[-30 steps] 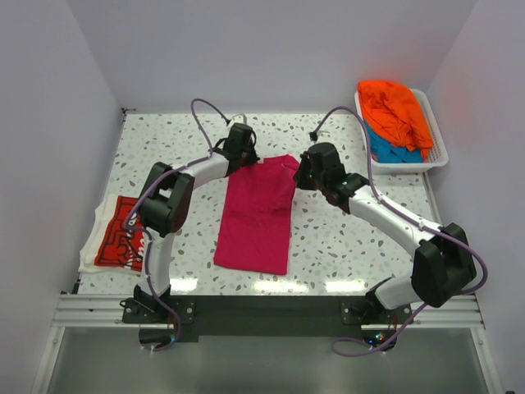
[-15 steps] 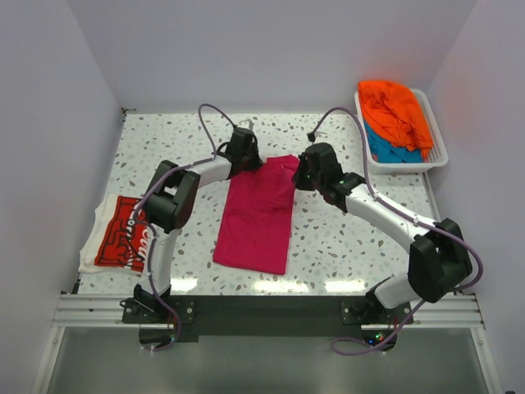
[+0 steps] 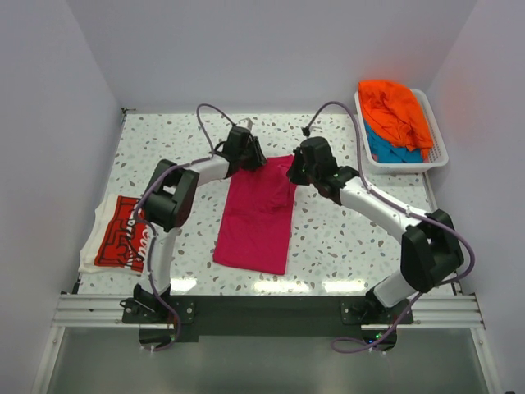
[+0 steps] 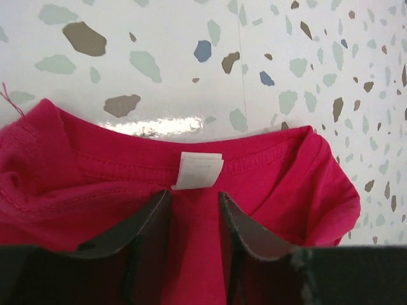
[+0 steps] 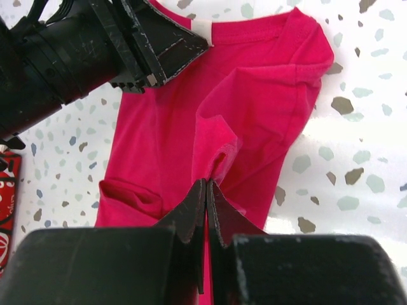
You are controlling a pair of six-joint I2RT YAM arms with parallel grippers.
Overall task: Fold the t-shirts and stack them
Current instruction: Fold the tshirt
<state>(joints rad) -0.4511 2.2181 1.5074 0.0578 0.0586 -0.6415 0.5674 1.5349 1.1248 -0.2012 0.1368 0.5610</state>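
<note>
Your left fingers [image 4: 149, 222] have just let go. A second ago they were shut; now they stand parted over the collar of the magenta t-shirt [image 3: 254, 217], with its white neck label [image 4: 198, 170] just ahead of their tips. Both arms have edged toward each other. Your right fingers [image 5: 187, 219] are clamped on a pinched fold near the shirt's right shoulder. I judge the shirt is being laid out flat lengthwise, with the cross fold still to do.
</note>
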